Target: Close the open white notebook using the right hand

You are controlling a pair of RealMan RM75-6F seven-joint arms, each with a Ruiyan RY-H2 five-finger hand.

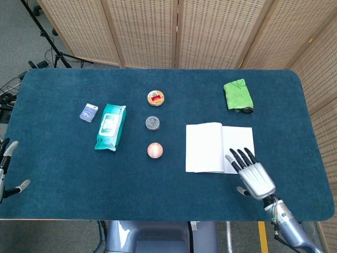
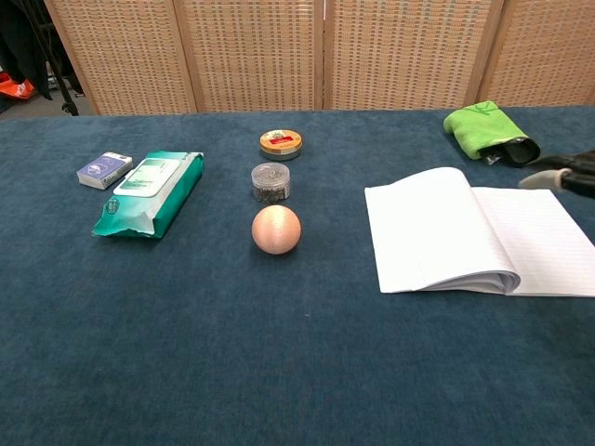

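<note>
The white notebook lies open and flat on the blue table, right of centre, its left pages slightly bowed up. My right hand hovers over the near corner of the notebook's right page, fingers spread and pointing away from me, holding nothing. Whether it touches the paper I cannot tell. In the chest view only the tips of the right hand show at the right border, above the right page. My left hand peeks in at the far left edge of the table, fingers apart and empty.
A green cloth lies behind the notebook. Left of the notebook stand a round tin, a small jar and a pink ball in a line. Further left are a wipes pack and a small blue box.
</note>
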